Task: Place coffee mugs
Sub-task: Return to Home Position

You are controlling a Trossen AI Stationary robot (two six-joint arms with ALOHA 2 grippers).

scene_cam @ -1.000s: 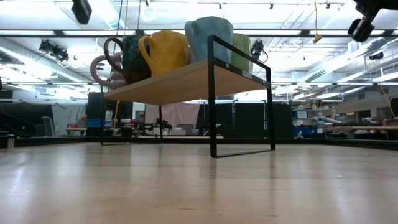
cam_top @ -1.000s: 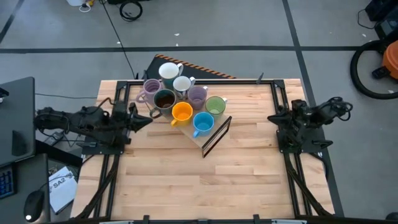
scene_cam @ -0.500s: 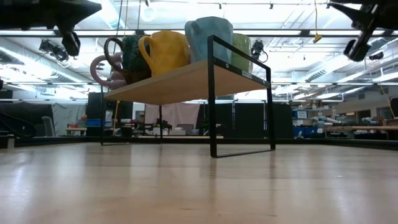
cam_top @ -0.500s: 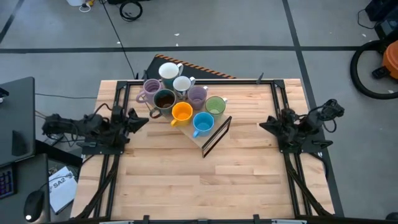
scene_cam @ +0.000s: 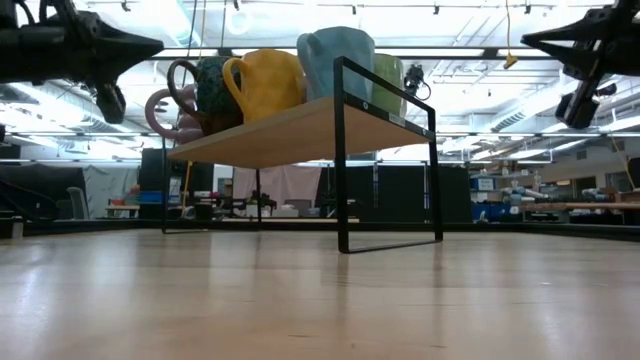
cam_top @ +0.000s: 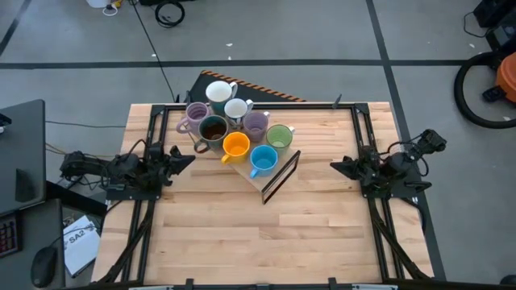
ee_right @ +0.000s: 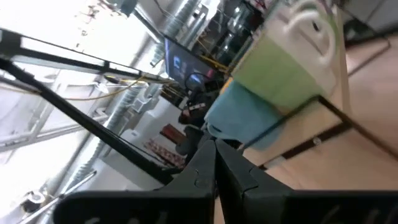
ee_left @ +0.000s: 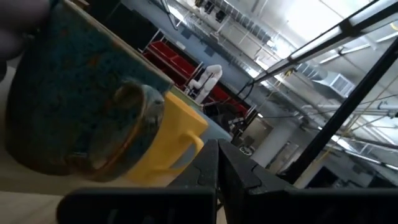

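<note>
On either side of the shelf [cam_top: 272, 179], left hand [cam_top: 185, 156] and right hand [cam_top: 336, 166] point inward, fingers together.

Site type: robotics laboratory in an open industrial hall.

Indicators:
- Work cell: a pale wooden plank table [cam_top: 322, 234] is fenced by a black metal rail frame [cam_top: 357, 133]. The dark two-finger left gripper [cam_top: 190, 158] sits at the table's 9 o'clock and the right gripper [cam_top: 334, 165] at its 3 o'clock.
- Floor: a bare grey concrete floor [cam_top: 306, 32] carries a coiled black cable [cam_top: 169, 13] at 11 o'clock and a black-and-orange striped hazard board [cam_top: 266, 91] at 12 o'clock.
- Operator station: a dark desk [cam_top: 22, 153] stands at 9 o'clock.
- Hall: long white ceiling strip lights [scene_cam: 500, 52], black partition panels [scene_cam: 400, 195], blue storage bins [scene_cam: 490, 212], red racking [ee_left: 168, 59], silver ducting [ee_right: 180, 25].
</note>
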